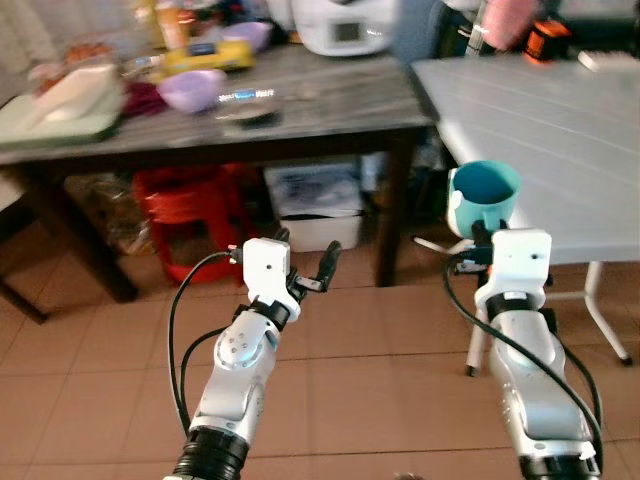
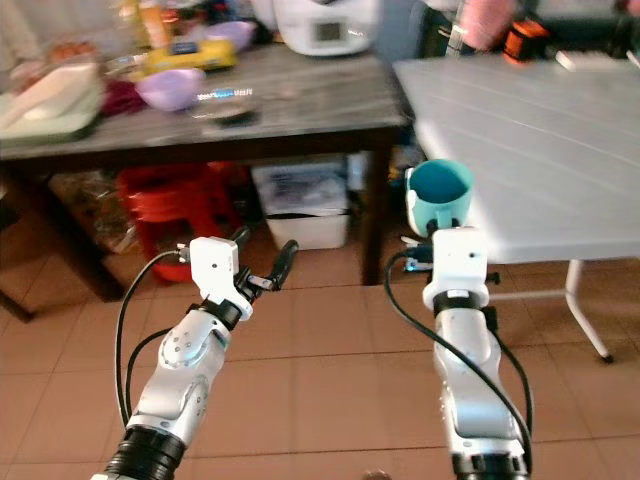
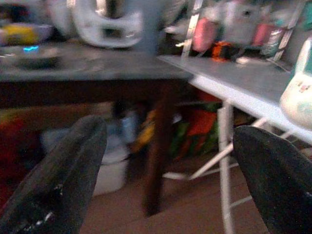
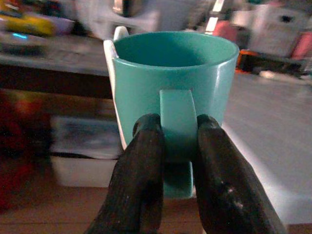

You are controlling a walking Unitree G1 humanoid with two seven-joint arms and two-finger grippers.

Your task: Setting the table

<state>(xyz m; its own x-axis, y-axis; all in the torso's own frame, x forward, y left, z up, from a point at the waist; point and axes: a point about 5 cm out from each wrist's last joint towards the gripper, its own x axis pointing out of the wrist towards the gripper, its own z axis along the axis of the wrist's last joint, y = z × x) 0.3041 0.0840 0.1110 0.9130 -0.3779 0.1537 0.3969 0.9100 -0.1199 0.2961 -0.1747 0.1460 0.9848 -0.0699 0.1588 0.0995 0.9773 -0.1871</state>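
The teal mug (image 4: pixel 173 83) is held upright in the air by the right gripper (image 4: pixel 178 139), whose two black fingers (image 4: pixel 139 165) are closed on either side of the mug's flat handle. In the head views the mug (image 1: pixel 483 198) hangs just at the near edge of the white folding table (image 1: pixel 560 130), at about the height of its top and not resting on it. A white part shows along one side of the mug, and the left wrist view catches a white patch with small coloured marks too blurred to read (image 3: pixel 298 92).

The left gripper (image 1: pixel 305 262) is raised over the tiled floor (image 1: pixel 380 360) in front of the dark wooden table (image 1: pixel 300 105); its fingers (image 3: pixel 63 180) stand wide apart and hold nothing.

On the wooden table lie a lilac bowl (image 1: pixel 192 90), a yellow object (image 1: pixel 210 55), a white tray or dish on a pale green board (image 1: pixel 65 105) and a white appliance with a small display (image 1: pixel 345 25); any writing on it is blurred beyond reading. Under this table stand a red plastic stool (image 1: pixel 190 215) and a white storage box (image 1: pixel 315 205). At the far end of the white table lie a pink object (image 1: pixel 510 20) and an orange-and-black one (image 1: pixel 547 40).
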